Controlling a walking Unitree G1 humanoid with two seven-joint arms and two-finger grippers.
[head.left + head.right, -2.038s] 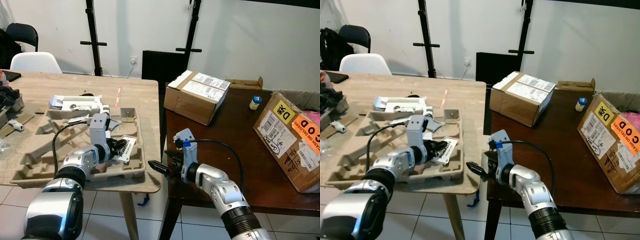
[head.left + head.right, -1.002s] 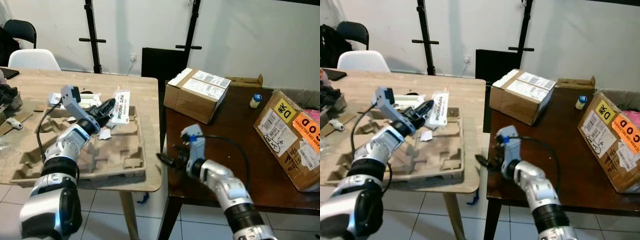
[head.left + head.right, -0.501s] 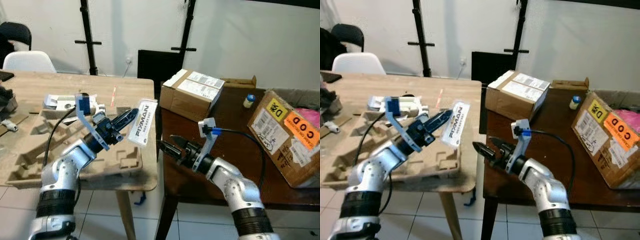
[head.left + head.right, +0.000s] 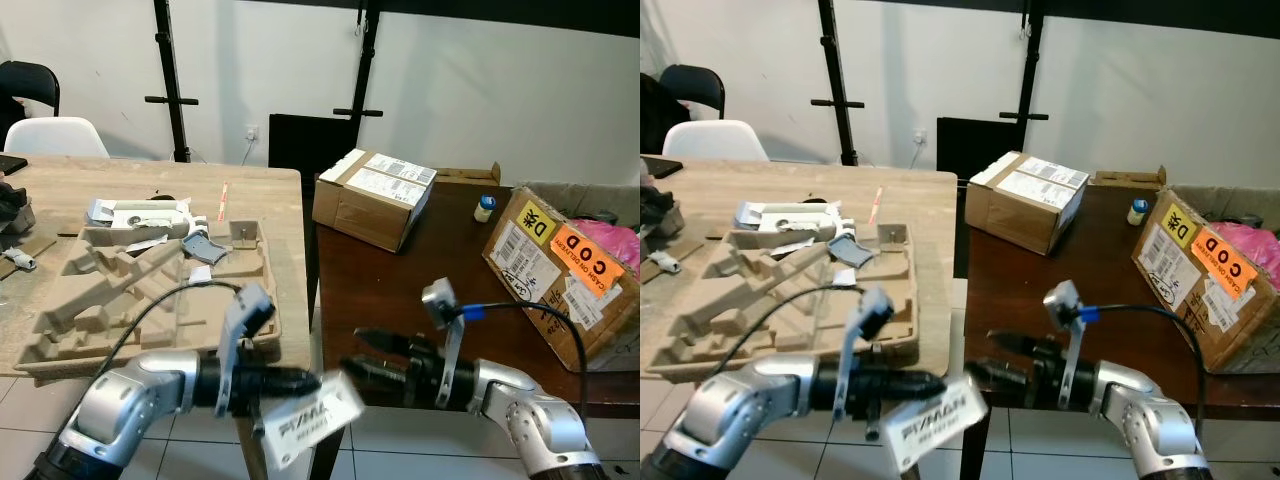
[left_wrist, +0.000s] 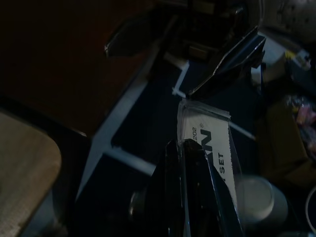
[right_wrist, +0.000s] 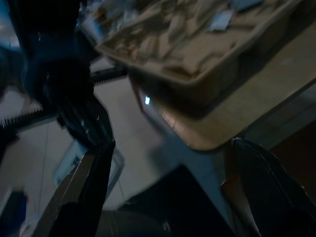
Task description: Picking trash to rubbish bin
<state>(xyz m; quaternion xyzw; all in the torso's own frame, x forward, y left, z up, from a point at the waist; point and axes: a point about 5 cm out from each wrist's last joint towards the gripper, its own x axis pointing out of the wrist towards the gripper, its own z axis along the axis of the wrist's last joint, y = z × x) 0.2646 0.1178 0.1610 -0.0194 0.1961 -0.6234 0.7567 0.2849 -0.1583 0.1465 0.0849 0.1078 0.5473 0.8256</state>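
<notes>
While the moulded cardboard tray [image 4: 90, 300] sits on the wooden table [image 4: 120, 185] at left, the left gripper [image 4: 305, 380] is low and near, clamped on a white printed packet [image 4: 305, 420] off the table's near edge. Just right of it, the right gripper [image 4: 362, 355] hovers with fingers parted, by the dark table [image 4: 420, 270] carrying cardboard boxes [image 4: 375, 197].

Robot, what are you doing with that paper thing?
The left gripper is pinching a white packet with printed letters, held low in front of the wooden table, off the cardboard tray. The right gripper waits open beside it, holding nothing. The packet is trash on its way out.
</notes>
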